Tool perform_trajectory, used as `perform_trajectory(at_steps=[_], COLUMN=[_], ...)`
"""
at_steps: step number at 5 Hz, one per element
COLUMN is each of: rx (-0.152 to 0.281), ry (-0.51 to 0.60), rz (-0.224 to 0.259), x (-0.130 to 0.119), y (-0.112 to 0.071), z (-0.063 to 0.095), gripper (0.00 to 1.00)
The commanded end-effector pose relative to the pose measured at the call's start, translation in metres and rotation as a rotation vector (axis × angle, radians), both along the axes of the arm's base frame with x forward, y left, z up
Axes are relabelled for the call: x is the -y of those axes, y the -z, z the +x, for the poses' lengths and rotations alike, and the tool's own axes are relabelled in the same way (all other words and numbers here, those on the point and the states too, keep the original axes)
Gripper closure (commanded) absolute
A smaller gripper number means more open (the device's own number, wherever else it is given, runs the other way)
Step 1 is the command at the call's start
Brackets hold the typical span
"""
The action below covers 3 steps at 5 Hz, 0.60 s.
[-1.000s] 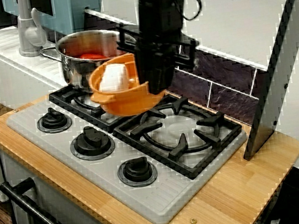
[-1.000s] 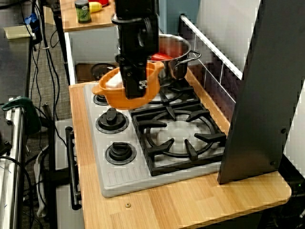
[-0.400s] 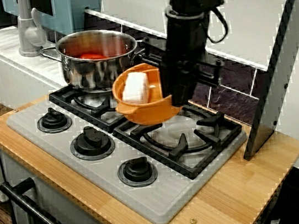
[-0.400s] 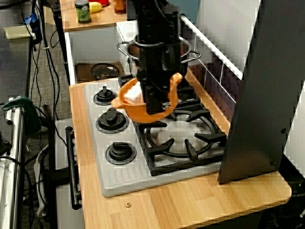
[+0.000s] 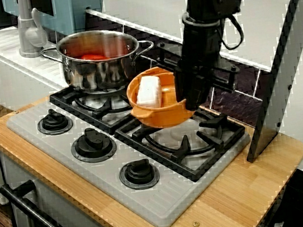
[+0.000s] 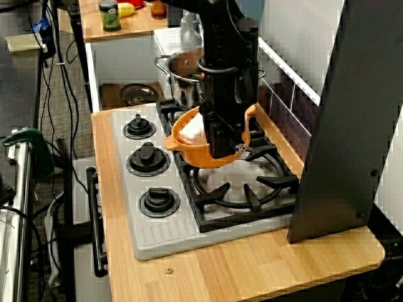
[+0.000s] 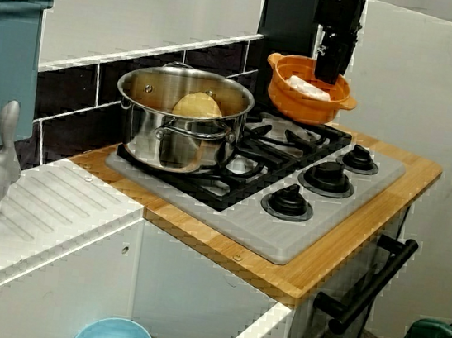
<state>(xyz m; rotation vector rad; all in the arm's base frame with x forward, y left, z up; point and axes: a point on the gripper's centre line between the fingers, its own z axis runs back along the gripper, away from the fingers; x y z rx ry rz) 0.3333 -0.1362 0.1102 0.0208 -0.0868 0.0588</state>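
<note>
Front view, claw: the black claw [image 5: 186, 98] is clenched on the right-hand rim of the orange bowl [image 5: 160, 114], one finger inside the wall and one outside.
Front view, orange bowl: it hangs in the air just above the right-hand grate [image 5: 186, 142], touching nothing below. It is held tipped toward the front, but its load stays put.
Front view, white block: the white block [image 5: 148, 91] is a matte, soft-edged slab leaning against the bowl's inner wall.
Front view, steel pot: the steel pot [image 5: 100, 70] is polished and mirror-bright, with two handles. It sits on the rear-left burner, near the bowl but apart from it.

High view, claw: the claw [image 6: 221, 148] comes straight down, its body hiding the bowl's right-hand rim.
High view, orange bowl: the orange bowl [image 6: 194, 154] is smooth, round plastic with a small lug handle, and it hovers over the black cast-style grate.
High view, stove: the stove [image 6: 157, 233] is a ribbed grey plate with three black knobs, lying on the pale wooden bench [image 6: 252, 270].

Sink-end view, claw: the claw [image 7: 326, 70] pinches the orange bowl [image 7: 301, 102] at its rim, well clear of the grate.
Sink-end view, steel pot: the steel pot [image 7: 181, 130] holds a rounded lump [image 7: 197, 105], possibly a toy food, though its colour differs between views and I cannot tell what it is.
Sink-end view, backsplash: the backsplash [image 7: 68, 98] is dark glossy tile with pale grout.
</note>
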Motion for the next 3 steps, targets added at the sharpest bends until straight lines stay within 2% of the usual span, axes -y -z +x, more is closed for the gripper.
perform_trajectory(at_steps=[1,3], rx=[0.057,0.06], ry=[0.01,0.007], rz=[0.004,0.034], x=[0.004,0.006], y=[-0.009,0.006], z=[0.01,0.018], gripper=[1.0,1.0])
